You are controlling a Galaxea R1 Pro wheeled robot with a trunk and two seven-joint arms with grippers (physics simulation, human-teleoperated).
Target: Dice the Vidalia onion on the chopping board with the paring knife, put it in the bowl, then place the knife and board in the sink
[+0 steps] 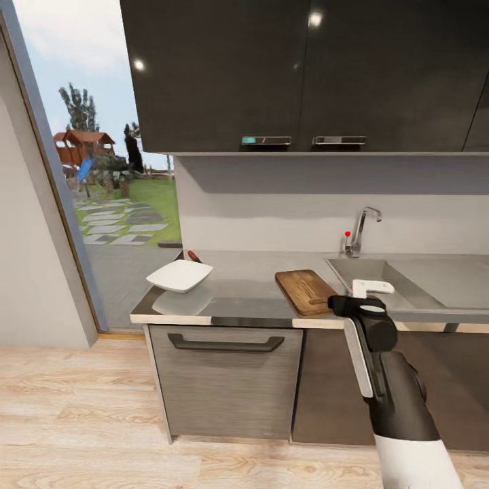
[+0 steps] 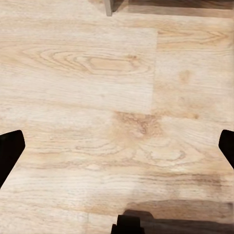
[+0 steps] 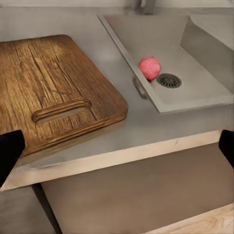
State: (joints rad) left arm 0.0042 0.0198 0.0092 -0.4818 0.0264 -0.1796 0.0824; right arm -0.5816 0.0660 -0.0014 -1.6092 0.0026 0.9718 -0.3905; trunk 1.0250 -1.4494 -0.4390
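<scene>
The right hand (image 1: 363, 293) hangs spread above the front edge of the tabletop (image 1: 251, 288), between the chopping board (image 1: 305, 291) and the sink (image 1: 407, 278). The onion (image 3: 149, 68) lies in the sink beside the drain (image 3: 168, 80). The bowl (image 1: 179, 276) stands near the left end, with the paring knife (image 1: 194, 257) behind it. The left hand (image 2: 117, 146) is spread over the floor (image 2: 97, 97).

sink (image 3: 204, 53) open above | chopping board (image 1: 305, 291) beside | faucet (image 1: 360, 231) behind
</scene>
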